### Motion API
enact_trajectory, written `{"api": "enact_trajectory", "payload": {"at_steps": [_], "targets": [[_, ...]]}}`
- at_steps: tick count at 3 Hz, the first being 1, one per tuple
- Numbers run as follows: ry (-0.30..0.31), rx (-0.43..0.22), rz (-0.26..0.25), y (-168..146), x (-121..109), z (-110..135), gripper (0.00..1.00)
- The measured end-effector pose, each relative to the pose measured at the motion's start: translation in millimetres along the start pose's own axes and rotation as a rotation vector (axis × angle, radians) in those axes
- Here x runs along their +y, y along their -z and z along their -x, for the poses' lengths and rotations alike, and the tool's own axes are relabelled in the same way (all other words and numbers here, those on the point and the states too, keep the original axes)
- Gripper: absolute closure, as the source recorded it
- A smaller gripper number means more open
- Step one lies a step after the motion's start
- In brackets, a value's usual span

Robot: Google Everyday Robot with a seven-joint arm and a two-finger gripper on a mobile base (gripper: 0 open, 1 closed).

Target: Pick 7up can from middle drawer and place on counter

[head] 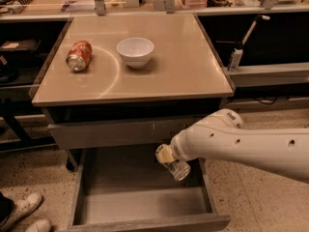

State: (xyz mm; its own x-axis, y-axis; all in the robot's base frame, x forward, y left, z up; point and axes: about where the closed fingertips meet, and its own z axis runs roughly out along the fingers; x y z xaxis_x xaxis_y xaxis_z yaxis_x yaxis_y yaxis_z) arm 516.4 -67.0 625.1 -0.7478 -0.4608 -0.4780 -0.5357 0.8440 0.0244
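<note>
- The tool [177,154] is found at the end of the white arm [241,141], low over the back right part of the open middle drawer [140,204]. Whether it is clenched or released cannot be told, since it is masked by the arm's end.
- The 7up can [172,162] is seen tilted, right against the tool and within the drawer's outline, with its pale end up-left and its shiny end down-right. Whether it is lifted or resting on the drawer floor cannot be told.
- The can is judged light. It should be stiff at its metal ends but thin and easily dented along the wall, and the glossy round side is expected to be slippery and prone to rolling.
- Hold is best taken across the middle of the cylinder, with only a moderate squeeze.
- The desk [183,66] is shared by an orange-red can [79,55] lying on its side and a white bowl [135,51]. The right part is judged suitable for setting the can down.
</note>
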Motion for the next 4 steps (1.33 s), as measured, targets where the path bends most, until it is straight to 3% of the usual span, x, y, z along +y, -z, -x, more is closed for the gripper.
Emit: {"api": "enact_trajectory", "payload": {"at_steps": [2, 3, 4], "targets": [[-0.016, 0.015, -0.074, 73, -37, 40, 1.0], [-0.026, 0.015, -0.141, 123, -64, 57, 1.0], [-0.026, 0.017, -0.141, 123, -64, 56, 1.0]]}}
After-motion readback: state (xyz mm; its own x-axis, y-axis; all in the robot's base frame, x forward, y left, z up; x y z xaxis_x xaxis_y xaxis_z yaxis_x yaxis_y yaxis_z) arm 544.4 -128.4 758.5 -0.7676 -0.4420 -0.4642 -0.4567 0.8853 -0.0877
